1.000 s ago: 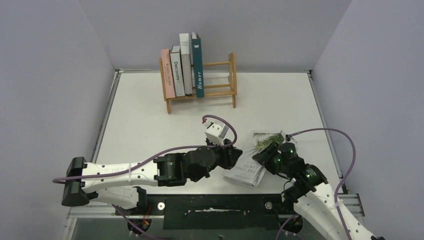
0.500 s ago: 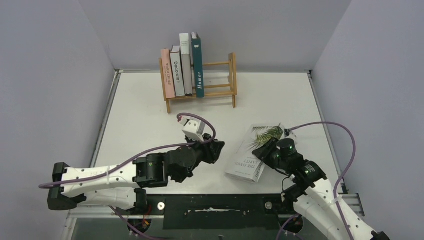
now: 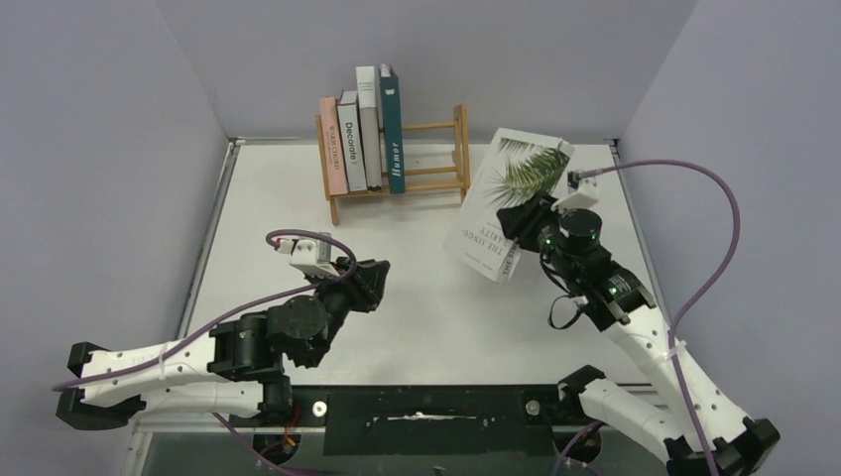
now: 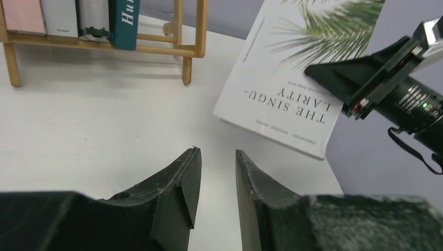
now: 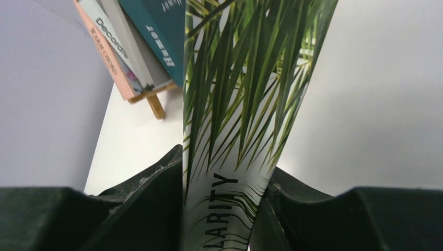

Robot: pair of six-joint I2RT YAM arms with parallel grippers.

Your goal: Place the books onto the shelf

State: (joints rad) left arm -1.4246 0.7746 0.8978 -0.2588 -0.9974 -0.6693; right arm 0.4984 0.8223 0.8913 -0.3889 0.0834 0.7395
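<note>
The white palm-leaf book hangs tilted above the table, just right of the shelf, with my right gripper shut on its edge. In the right wrist view the book fills the gap between the fingers of that gripper. The shelf's left half holds the pink book, the white "Decorate", the grey one and the teal "Humor", all upright. My left gripper is high over the table's left middle, open and holding nothing.
The right half of the shelf between the teal book and the right end post holds nothing. Grey walls close the table on three sides. A purple cable loops off the right arm.
My right gripper has closed on the palm-leaf book, lifted it off the table and carried it up toward the shelf. The left arm has drawn back to the left, away from the book.
</note>
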